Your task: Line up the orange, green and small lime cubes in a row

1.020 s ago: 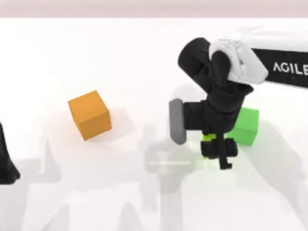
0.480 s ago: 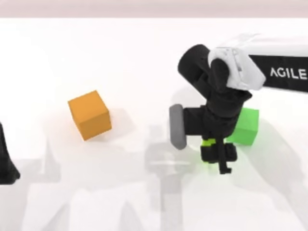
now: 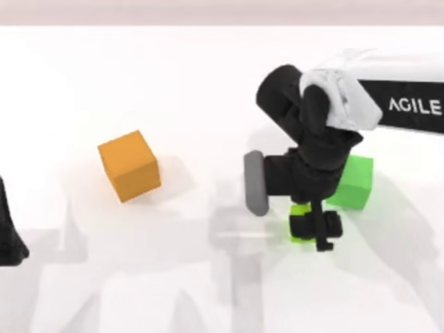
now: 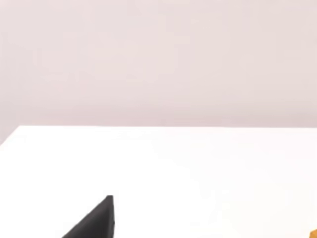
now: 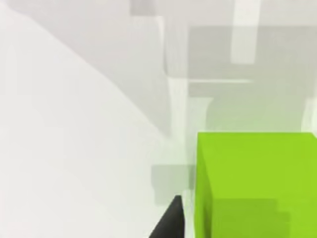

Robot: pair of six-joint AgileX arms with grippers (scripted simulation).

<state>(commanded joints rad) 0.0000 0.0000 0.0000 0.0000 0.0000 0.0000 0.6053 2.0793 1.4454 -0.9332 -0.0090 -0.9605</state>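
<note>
Top view: right end effector (image 3: 313,223) has sunk lower with the small lime cube (image 3: 298,220), apparently holding it, release imminent; left end effector's state hidden

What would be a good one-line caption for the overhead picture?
Right gripper setting down the small lime cube beside the green cube, orange cube apart at left.
</note>
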